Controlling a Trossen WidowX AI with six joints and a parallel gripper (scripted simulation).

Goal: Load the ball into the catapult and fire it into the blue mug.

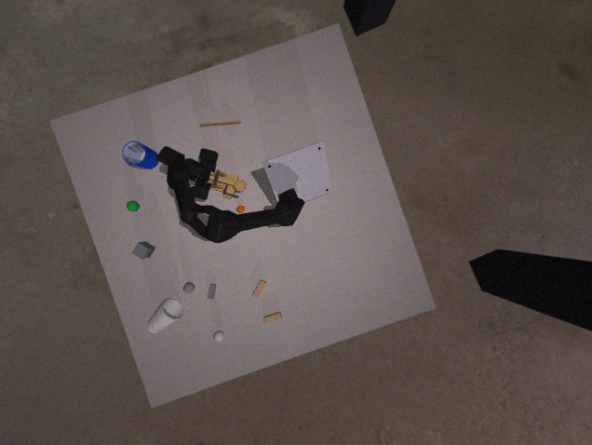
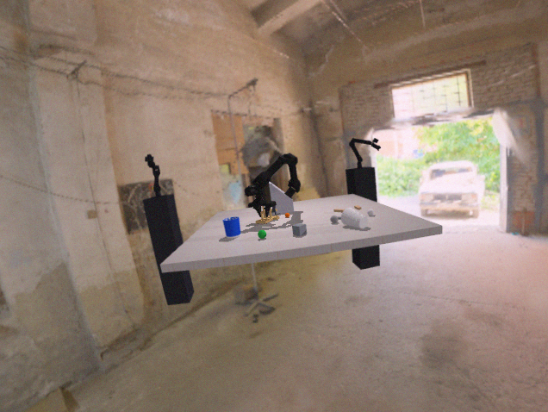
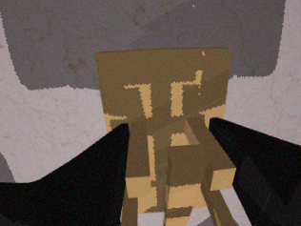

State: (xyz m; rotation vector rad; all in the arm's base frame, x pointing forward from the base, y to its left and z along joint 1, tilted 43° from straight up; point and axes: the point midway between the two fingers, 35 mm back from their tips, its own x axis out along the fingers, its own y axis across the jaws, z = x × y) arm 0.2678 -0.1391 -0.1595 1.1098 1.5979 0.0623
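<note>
The wooden catapult [image 1: 234,181] [image 2: 270,219] [image 3: 162,66] sits on the table, its round end pointing away from the blue mug. My gripper [image 1: 208,178] [image 2: 263,212] [image 3: 170,128] is shut on the catapult's wooden frame, with one black finger on each side of it in the wrist view. The orange ball [image 1: 240,209] [image 2: 287,215] lies on the table beside the catapult, outside it. The blue mug [image 1: 149,158] [image 2: 231,227] stands upright, open end up, beyond the gripper. The fingertip contact is hidden in the top and exterior views.
A green ball [image 1: 132,206] [image 2: 262,234] and grey cube [image 1: 143,249] [image 2: 299,229] lie near one edge. A white cup [image 1: 160,319] [image 2: 354,217] lies tipped over near grey and white balls and small blocks. A stick [image 1: 220,124] and pale panel [image 1: 311,167] are also there.
</note>
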